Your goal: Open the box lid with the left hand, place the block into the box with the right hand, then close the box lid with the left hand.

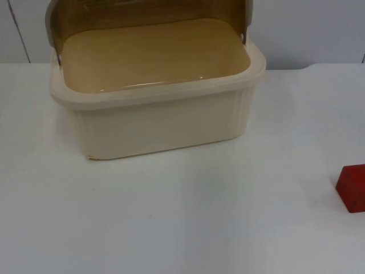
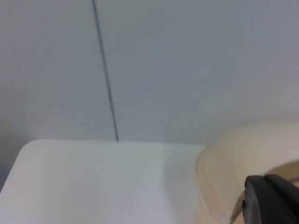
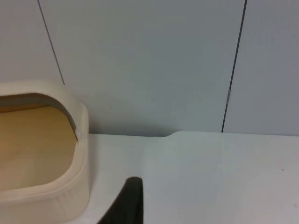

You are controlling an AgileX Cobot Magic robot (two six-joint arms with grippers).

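Box: we saw the cream box (image 1: 159, 123) upper centre, brown lid (image 1: 142, 14) raised.
Block: red block (image 1: 352, 188) at right edge.

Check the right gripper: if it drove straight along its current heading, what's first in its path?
Likely bare table, then the grey partition wall. The right gripper's fingertip points just past the box's rounded corner, so the box flanks the line rather than blocking it. Depth is unclear, so clearance is a guess.

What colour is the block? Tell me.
Red; the block shows best in the top view.
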